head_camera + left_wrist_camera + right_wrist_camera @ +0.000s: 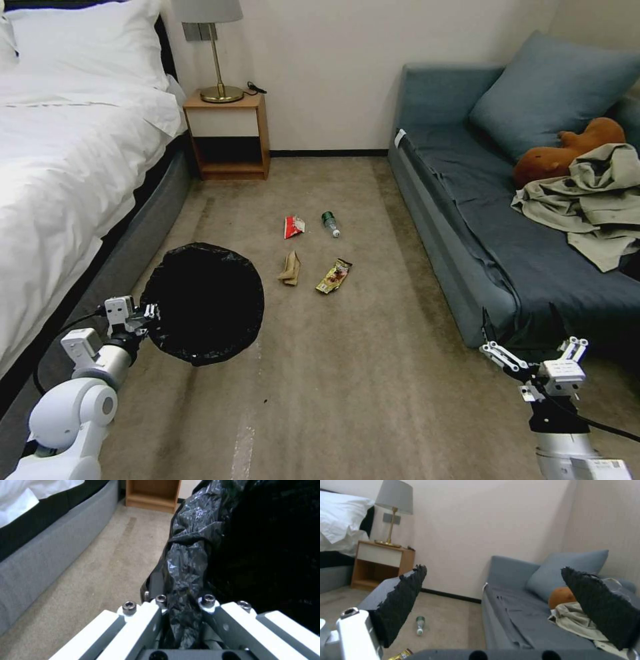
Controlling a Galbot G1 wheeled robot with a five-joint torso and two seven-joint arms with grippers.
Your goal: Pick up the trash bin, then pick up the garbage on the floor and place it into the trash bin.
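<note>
Left gripper [148,313] low on the robot's left, arm bent, clamped tight on the bag-draped rim of the trash bin [203,303]; the wrist view shows black bag [186,585] pinched between its jaws. The bin hangs just beside the bed [60,187], mouth tilted toward the head camera.

Right gripper [523,330] raised near the sofa [467,253] front edge, jaws spread wide, holding nothing.

Garbage sits on the carpet [373,373] mid-aisle, ahead of the bin: red-and-white wrapper [293,227], bottle [330,223], tan paper [290,268], yellow-brown wrapper [334,275], all apart from each other. Open carpet lies all round the pieces, between bed and sofa.

Nightstand [229,137] with lamp [213,50] stands against the far wall.
</note>
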